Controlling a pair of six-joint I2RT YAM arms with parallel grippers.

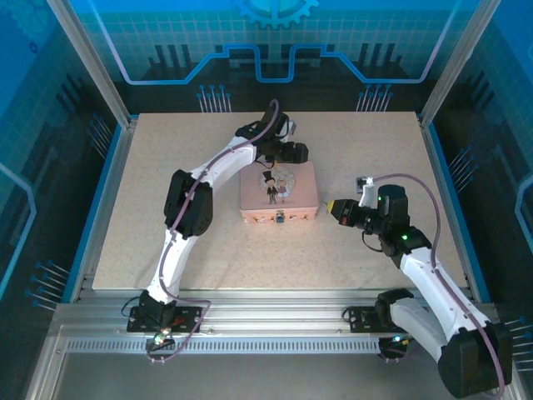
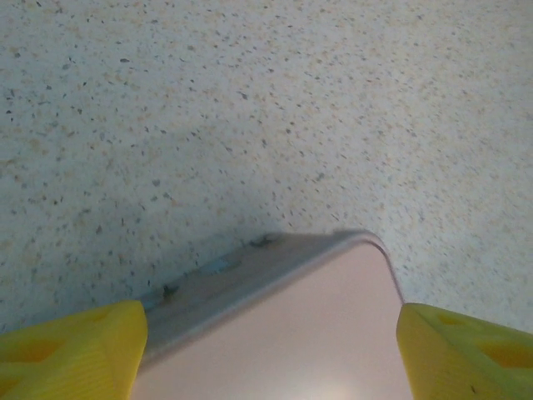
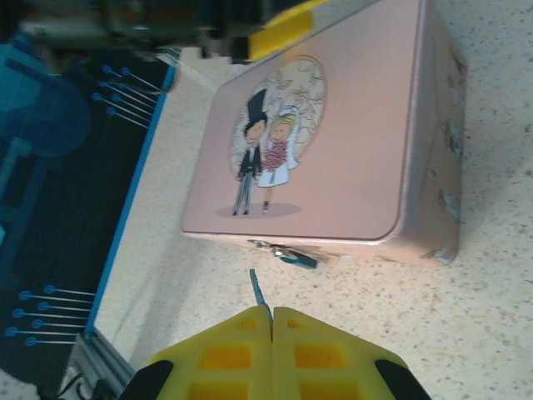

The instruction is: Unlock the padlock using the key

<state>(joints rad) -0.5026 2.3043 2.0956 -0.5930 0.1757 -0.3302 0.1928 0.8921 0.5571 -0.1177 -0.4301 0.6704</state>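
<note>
Your left claw (image 2: 271, 354) hangs over the far end of the tin (image 3: 350, 142), its yellow fingers (image 2: 71, 350) spread wide with one corner of the pink lid between them. Whether the pads actually press on the tin you cannot tell from the wrist view. The tin lies flat near the middle of the speckled table (image 1: 150, 167), its lid carrying a cartoon couple (image 3: 265, 158) (top hat on one, veil on the other). The padlock (image 3: 297, 258) hangs at the clasp on the tin's near side, small and blue-grey, and lies against that front wall just above the table. To its right comes the key (image 3: 257, 290), a thin silvery blade that sticks out from your right claw (image 3: 272, 321) and points toward the tin's front. Its tip sits well short of the padlock, out past the tin's right side. That right claw is pinched tight on the key, its two yellow fingers meeting with no space between them, well up over the table beside the tin's near right corner.
</note>
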